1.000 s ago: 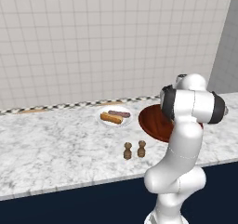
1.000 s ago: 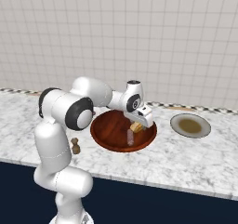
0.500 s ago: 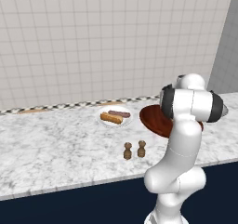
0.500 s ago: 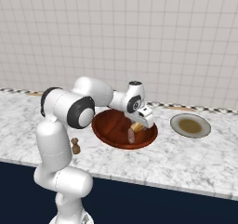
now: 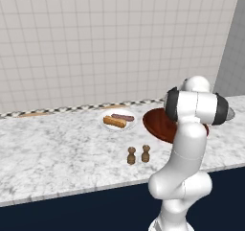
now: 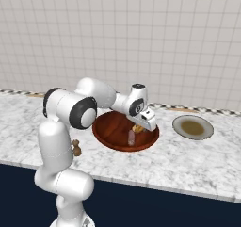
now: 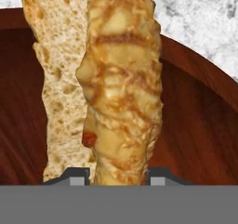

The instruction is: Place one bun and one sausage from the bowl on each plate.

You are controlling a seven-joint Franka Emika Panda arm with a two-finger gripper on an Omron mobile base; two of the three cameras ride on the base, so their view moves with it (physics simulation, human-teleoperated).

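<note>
The white arm rises from its base, bends at a dark shoulder joint, and reaches forward and to its right, with the forearm sloping down toward the wrist in the right base view. The end effector (image 6: 137, 128) points downward, low over the bowl (image 6: 110, 127). In the hand view its two dark fingertips (image 7: 77, 176) stand close on either side of the bun (image 7: 122, 83), pressed against its lower end, so the jaws are closed on it.
</note>
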